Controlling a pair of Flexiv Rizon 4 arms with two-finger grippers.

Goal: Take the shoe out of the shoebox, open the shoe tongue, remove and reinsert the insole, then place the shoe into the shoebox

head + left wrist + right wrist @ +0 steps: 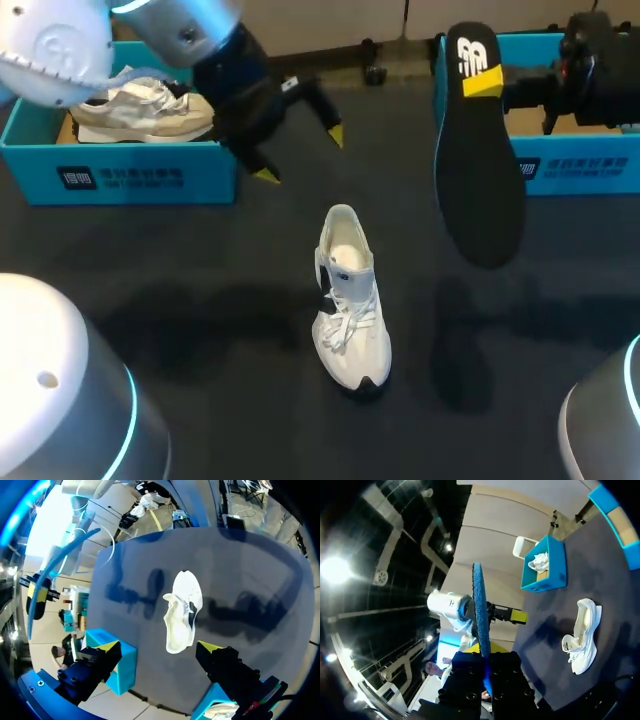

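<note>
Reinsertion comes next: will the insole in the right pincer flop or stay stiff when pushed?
Probably fairly stiff: the insole hangs straight from the right pincer, no droop. Likely light: thin edge-on. May pivot, gripped at one end only.

White logo (pixel 472 54) on the insole (pixel 478 170); illegible white print (pixel 120 178) on left shoebox (pixel 30 172) and right shoebox (pixel 612 182).

White shoe (pixel 352 300) cloth; insole (pixel 480 190) matt black; shoebox (pixel 140 178) smooth blue cardboard; table (pixel 200 310) matt dark.
</note>
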